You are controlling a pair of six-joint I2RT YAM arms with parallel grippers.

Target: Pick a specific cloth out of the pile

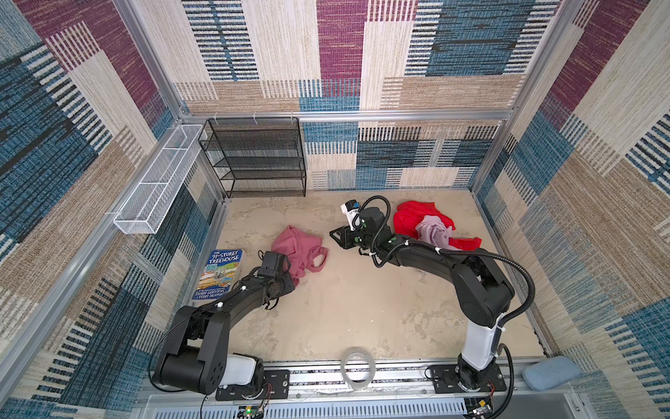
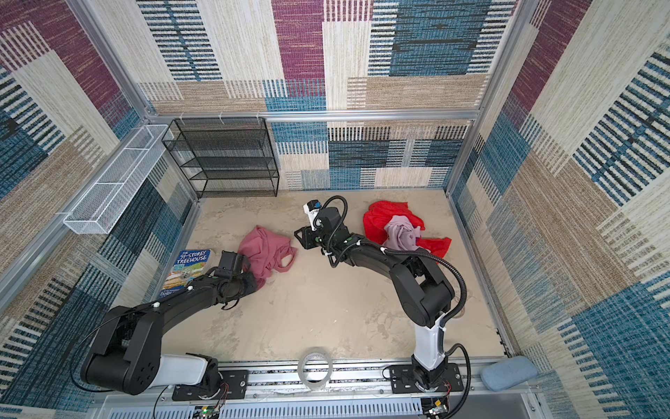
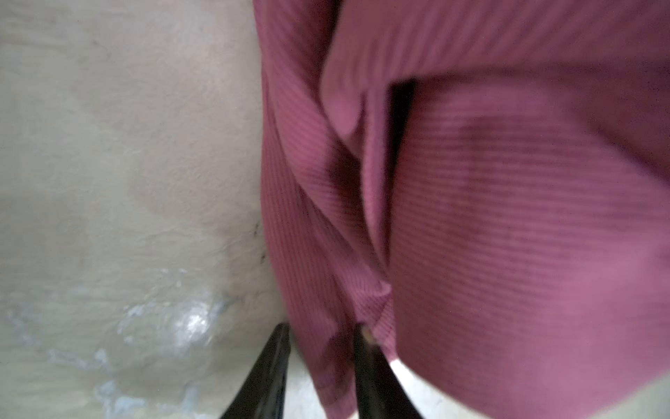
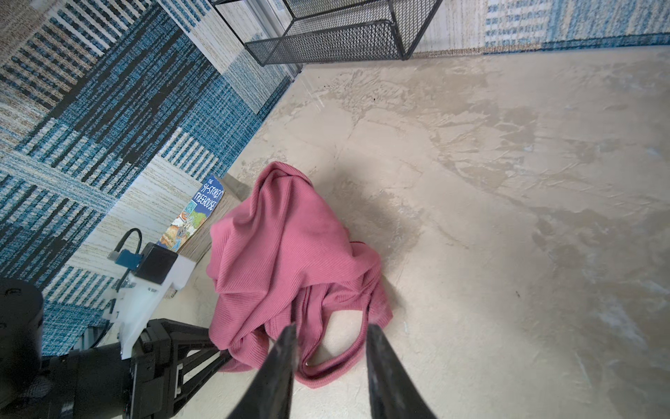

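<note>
The cloth (image 1: 299, 246), dusty rose-pink and ribbed with a looped strap, lies crumpled alone on the table left of centre (image 2: 266, 250). My left gripper (image 3: 321, 328) sits low at its near edge; the jaws stand a little apart with a fold of the cloth (image 3: 471, 217) between them. In both top views its fingertips are hidden under the wrist. My right gripper (image 4: 328, 328) is open and empty, hovering just right of the cloth's (image 4: 286, 246) strap loop. The pile, a red cloth (image 1: 409, 217) under a lilac one (image 1: 433, 232), lies at the back right behind the right arm.
A book (image 1: 219, 274) lies flat by the left wall beside the left arm. A black mesh shelf (image 1: 257, 159) stands at the back left, and a white wire basket (image 1: 159, 181) hangs on the left wall. A tape roll (image 1: 357, 368) sits on the front rail.
</note>
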